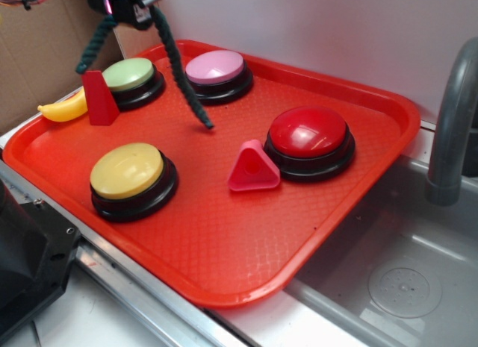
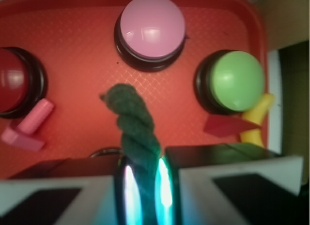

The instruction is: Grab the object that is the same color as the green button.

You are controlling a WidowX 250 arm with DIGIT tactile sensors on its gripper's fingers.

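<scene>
The tool (image 2: pixel 142 186) is sitting high over the back-left of the red tray (image 1: pixel 224 250), w/ its fingers (image 2: pixel 127 191) clamped on the dark green rope (image 1: pixel 178 63). The rope is hanging over the tray in two strands: the longer one is dangling down btwn the green button (image 1: pixel 128 74) and the pink button (image 1: pixel 215 67), its frayed end hovering just above the tray surface; the shorter one is drooping to the left, near the red wedge block (image 1: pixel 98 99). In the wrist view the rope (image 2: pixel 133 126) is running up from btwn the fingers, its tip pointing toward the pink button (image 2: pixel 152 26), w/ the green button (image 2: pixel 237 81) off to the right.

The red wedge block is standing upright just in front of the green button, touching or nearly touching its base. The yellow banana (image 1: pixel 63 108) is lying at the tray's left edge beside the wedge. The yellow button (image 1: pixel 127 170) is sitting at front left, the red button (image 1: pixel 308 132) at right, w/ a pink triangular block (image 1: pixel 252 168) just beside it. A sink (image 1: pixel 396 280) and grey faucet (image 1: pixel 452 116) are sitting to the right of the tray.
</scene>
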